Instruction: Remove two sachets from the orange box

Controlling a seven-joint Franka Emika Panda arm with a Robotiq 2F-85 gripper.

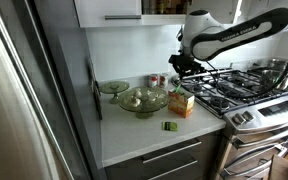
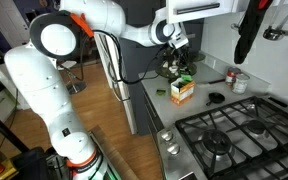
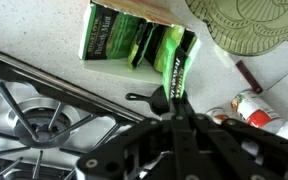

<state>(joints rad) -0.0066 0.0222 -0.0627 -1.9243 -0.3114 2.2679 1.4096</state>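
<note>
The orange box (image 1: 181,102) stands on the white counter next to the stove, and shows in both exterior views (image 2: 182,91). In the wrist view its open top (image 3: 156,10) shows several dark green sachets (image 3: 112,36) standing inside. My gripper (image 3: 174,108) is shut on one green sachet (image 3: 178,66), pinching its end just above the box. In an exterior view the gripper (image 1: 185,70) hangs right above the box. Another sachet (image 1: 170,126) lies flat on the counter in front of the box.
A green glass bowl (image 1: 142,99) and a green glass plate (image 1: 113,87) sit beside the box. A red can (image 3: 254,107) stands near the wall. The gas stove (image 1: 246,92) with black grates borders the counter. A steel fridge (image 1: 24,100) stands at the counter's end.
</note>
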